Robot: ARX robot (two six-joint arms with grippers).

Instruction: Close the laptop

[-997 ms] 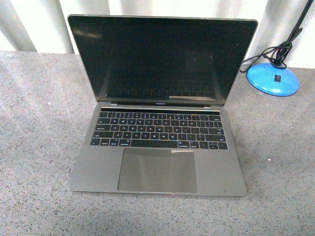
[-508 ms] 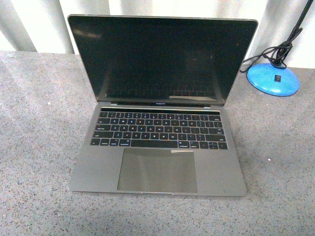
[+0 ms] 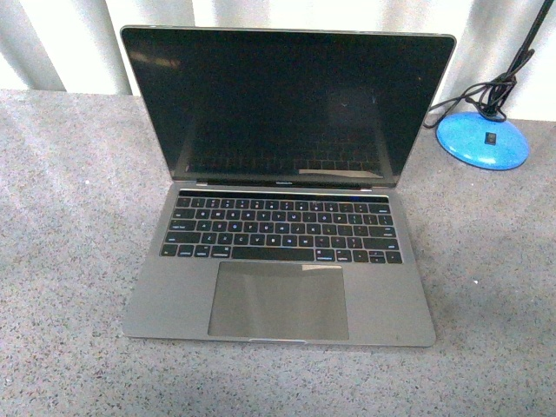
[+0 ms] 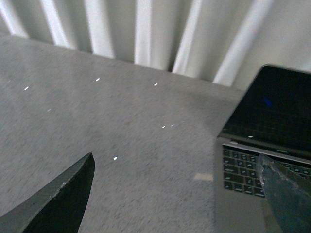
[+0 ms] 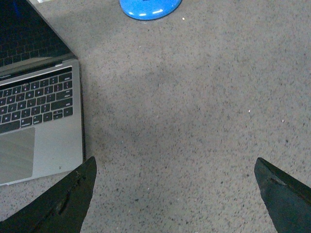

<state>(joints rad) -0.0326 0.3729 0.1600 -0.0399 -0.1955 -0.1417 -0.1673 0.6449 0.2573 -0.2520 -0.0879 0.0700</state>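
Note:
The grey-silver laptop (image 3: 278,261) stands open in the middle of the speckled grey table, its black screen upright and dark, its keyboard and large trackpad facing me. Neither arm shows in the front view. My left gripper (image 4: 177,182) is open and empty above the table to the left of the laptop (image 4: 252,184); one fingertip (image 4: 286,194) overlaps the keyboard's corner in that view. My right gripper (image 5: 175,187) is open and empty above the bare table to the right of the laptop (image 5: 43,126).
A blue round lamp base (image 3: 482,139) with a black cable stands on the table at the back right; it also shows in the right wrist view (image 5: 149,7). A pale pleated curtain (image 3: 69,43) hangs behind the table (image 3: 69,261).

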